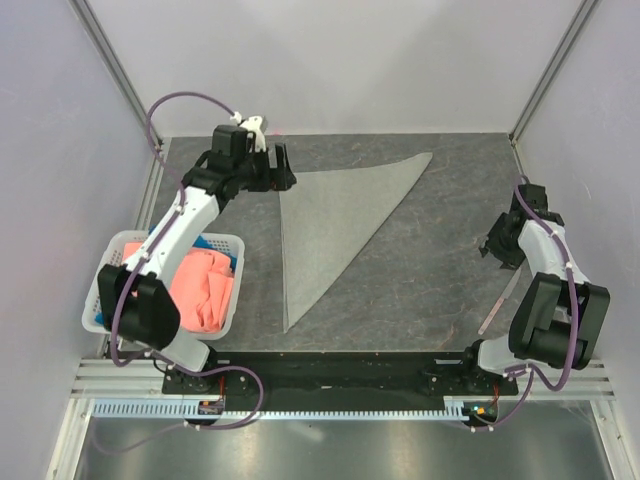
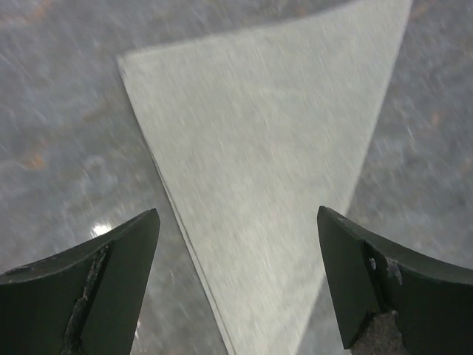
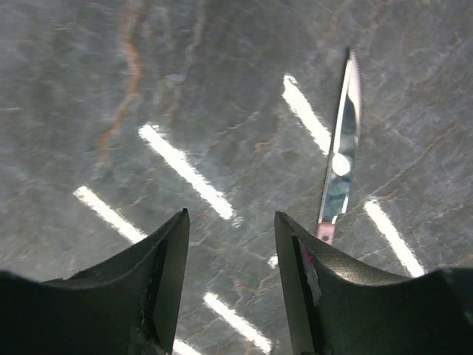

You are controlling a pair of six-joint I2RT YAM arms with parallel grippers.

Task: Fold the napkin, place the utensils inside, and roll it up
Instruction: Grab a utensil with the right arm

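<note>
The light grey napkin (image 1: 335, 225) lies flat on the table, folded into a triangle with its long point toward the front. My left gripper (image 1: 283, 168) hovers open over the napkin's far left corner, and nothing is between its fingers (image 2: 111, 274). In the left wrist view the napkin (image 2: 273, 148) spreads out ahead of that gripper (image 2: 238, 214), its layered edge running between the jaws. A knife with a pinkish handle, the utensil (image 1: 503, 300), lies on the table at the right. My right gripper (image 1: 495, 245) is open and empty. In its wrist view the knife (image 3: 341, 159) lies just right of that gripper (image 3: 230, 214).
A white basket (image 1: 170, 237) stands at the left front edge, holding a coral-orange cloth (image 1: 205, 285) and a blue cloth (image 1: 215, 243). Pale walls and metal frame posts enclose the dark stone-patterned table (image 1: 430, 230).
</note>
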